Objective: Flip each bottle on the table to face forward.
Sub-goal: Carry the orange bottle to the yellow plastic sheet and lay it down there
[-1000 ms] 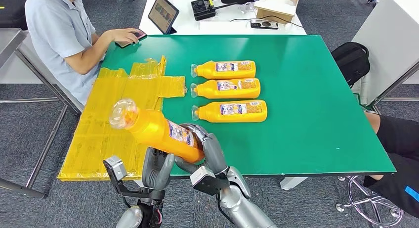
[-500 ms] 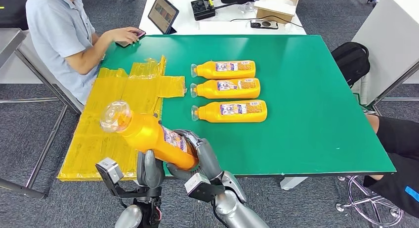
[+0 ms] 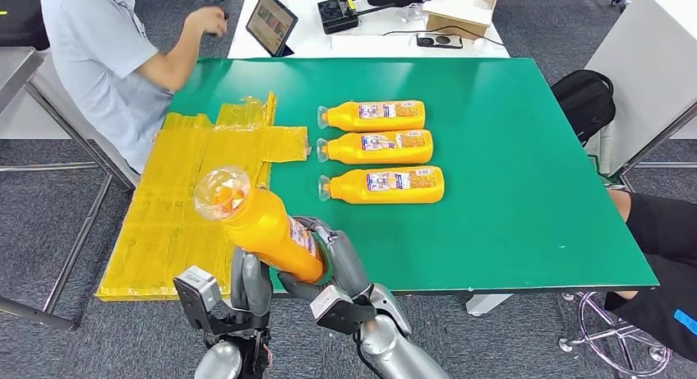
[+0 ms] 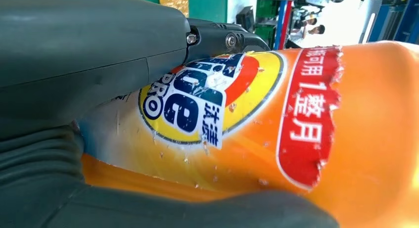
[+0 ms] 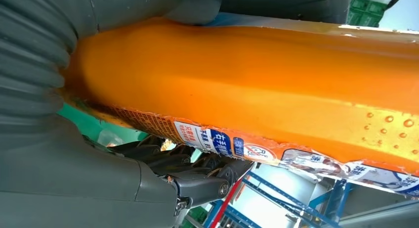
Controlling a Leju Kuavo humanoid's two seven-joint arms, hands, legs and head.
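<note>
An orange bottle with a clear cap is lifted above the table's near edge, tilted with its cap up and to the left. Both hands hold its lower body: my left hand from the left, my right hand from the right. Up close, the left wrist view has the bottle's round logo label under my left hand. In the right wrist view the bottle's plain orange side lies against my right hand. Three more orange bottles lie in a row on the green table, caps to the left.
Yellow plastic sheeting covers the table's left part. A seated person is at the far left corner with an arm raised. A tablet and boxes stand on the white table behind. A black backpack lies at the right.
The held bottle has swung more upright, its cap moving right and toward me. The person has lifted a hand off the table.
</note>
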